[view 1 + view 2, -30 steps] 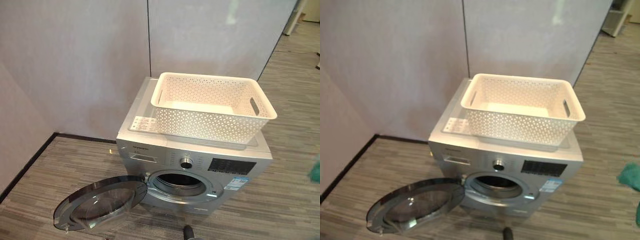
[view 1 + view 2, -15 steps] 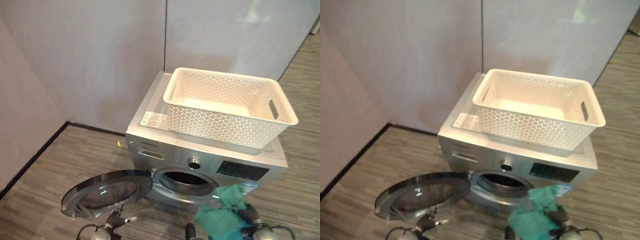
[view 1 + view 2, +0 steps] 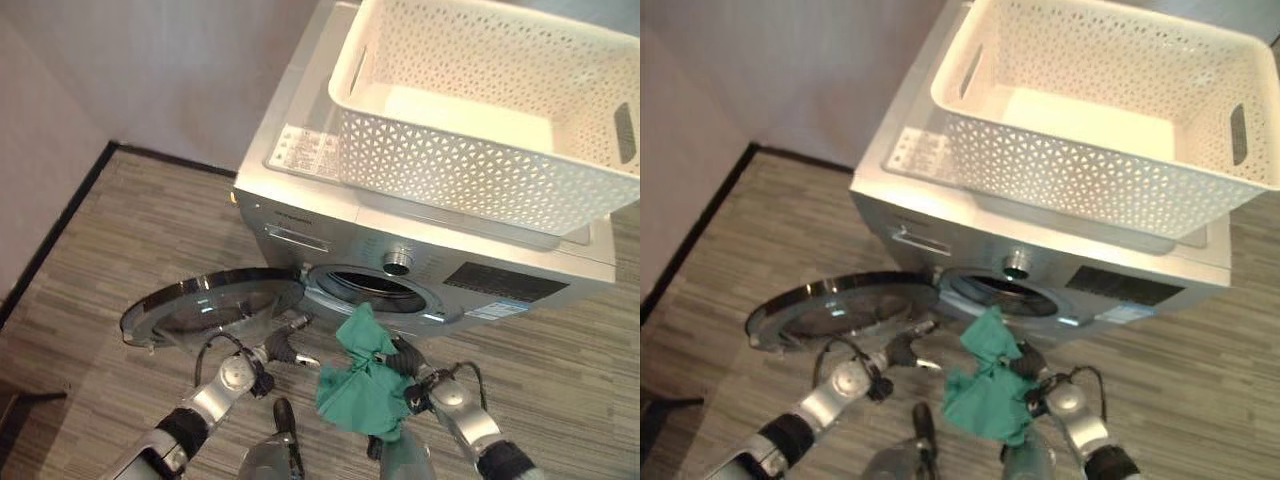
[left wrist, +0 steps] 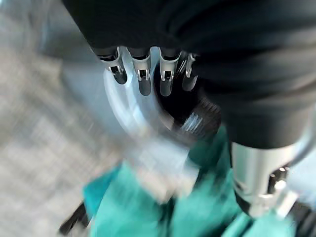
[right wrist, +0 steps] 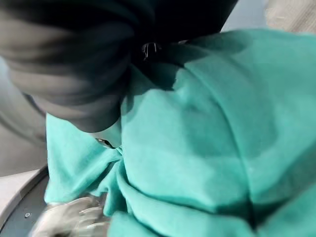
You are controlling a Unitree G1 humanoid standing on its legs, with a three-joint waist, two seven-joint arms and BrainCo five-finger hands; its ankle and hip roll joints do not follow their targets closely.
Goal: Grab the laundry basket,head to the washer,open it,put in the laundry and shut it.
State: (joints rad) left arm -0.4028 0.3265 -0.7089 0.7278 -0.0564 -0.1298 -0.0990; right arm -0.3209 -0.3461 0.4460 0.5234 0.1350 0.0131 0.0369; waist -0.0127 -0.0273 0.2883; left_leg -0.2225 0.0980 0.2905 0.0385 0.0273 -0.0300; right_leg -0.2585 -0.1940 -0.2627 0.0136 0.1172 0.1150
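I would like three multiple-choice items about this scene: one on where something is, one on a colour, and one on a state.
1. Where is the white laundry basket?
A. On top of the washing machine
B. On the floor
C. Inside the drum

2. What colour is the cloth?
A. Red
B. Green
C. Yellow

3. What state is the washer door in?
A. Shut
B. Removed
C. Open

Answers:
1. A: the basket rests on the top of the silver washing machine.
2. B: the cloth gripped by the right robot hand before the drum opening is green.
3. C: the round door is swung out to the side, leaving the drum uncovered.
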